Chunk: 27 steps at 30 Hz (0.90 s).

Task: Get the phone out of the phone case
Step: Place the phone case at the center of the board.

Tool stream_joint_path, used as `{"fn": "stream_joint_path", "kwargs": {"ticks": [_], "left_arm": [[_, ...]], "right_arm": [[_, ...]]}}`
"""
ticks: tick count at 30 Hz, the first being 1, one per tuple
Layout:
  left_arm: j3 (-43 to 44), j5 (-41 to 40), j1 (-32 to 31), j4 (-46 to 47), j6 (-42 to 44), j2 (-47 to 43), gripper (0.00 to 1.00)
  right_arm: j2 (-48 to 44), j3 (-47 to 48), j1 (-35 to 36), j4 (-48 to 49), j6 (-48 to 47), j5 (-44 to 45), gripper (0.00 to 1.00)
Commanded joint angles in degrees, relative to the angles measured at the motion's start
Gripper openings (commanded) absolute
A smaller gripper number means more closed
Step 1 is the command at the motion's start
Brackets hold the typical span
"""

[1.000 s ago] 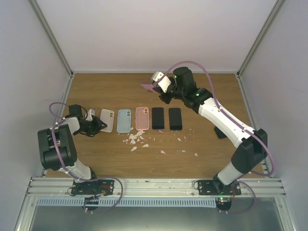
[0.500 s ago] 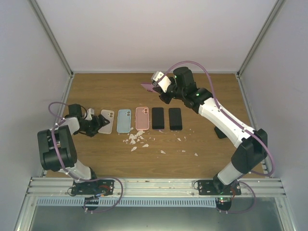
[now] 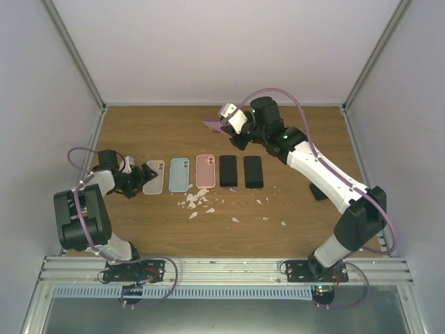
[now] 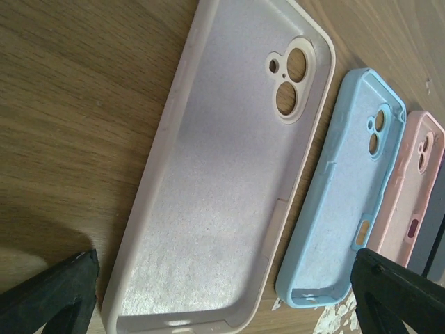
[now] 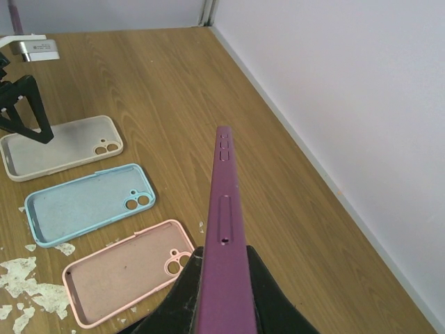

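Observation:
My right gripper (image 5: 224, 292) is shut on a purple phone case (image 5: 224, 202), held edge-on above the back of the table; the case shows as a purple sliver (image 3: 212, 125) in the top view. From this edge I cannot tell whether a phone sits inside it. My left gripper (image 4: 222, 278) stands wide open at the near end of an empty beige case (image 4: 222, 174), which lies flat with its inside up. One black fingertip shows on either side of it, and nothing is held.
A row lies across the table: beige case (image 3: 154, 176), blue case (image 3: 180, 174), pink case (image 3: 205, 171) and two black phones (image 3: 228, 170) (image 3: 253, 172). White scraps (image 3: 198, 202) are scattered in front of the row. Walls close off three sides.
The left jaws have swung from nearly shut to wide open, and the beige case has settled flat. The right arm and the purple case have not moved.

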Motion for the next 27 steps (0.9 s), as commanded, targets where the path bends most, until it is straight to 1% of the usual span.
{"fn": "stream_joint_path", "kwargs": {"ticks": [1, 7, 13, 16, 21, 27], "left_arm": [[-0.66, -2.06, -0.34, 1.57, -2.18, -2.14, 0.99], [0.00, -2.53, -0.43, 1.43, -3.72, -5.83, 0.99], [1.86, 6.00, -0.87, 3.43, -6.12, -10.08, 0.99], [3.84, 9.76, -1.81, 5.07, -8.77, -12.04, 0.99], [7.08, 15.04, -4.92, 11.52, -15.66, -15.87, 0.99], [8.99, 20.40, -9.58, 20.08, -24.74, -17.22, 0.99]], "right_arm": [[-1.44, -0.05, -0.38, 2.35, 0.54, -0.88, 0.01], [-1.62, -0.59, -0.33, 2.86, -0.46, 0.92, 0.00], [-1.46, -0.96, -0.14, 4.38, -2.47, 5.24, 0.00], [-1.40, -1.23, 0.59, 5.28, -3.67, 7.67, 0.00], [-1.22, -3.22, 3.46, 8.77, -7.94, 15.20, 0.00], [-0.21, -6.74, 7.97, 15.84, -14.85, 26.80, 0.01]]}}
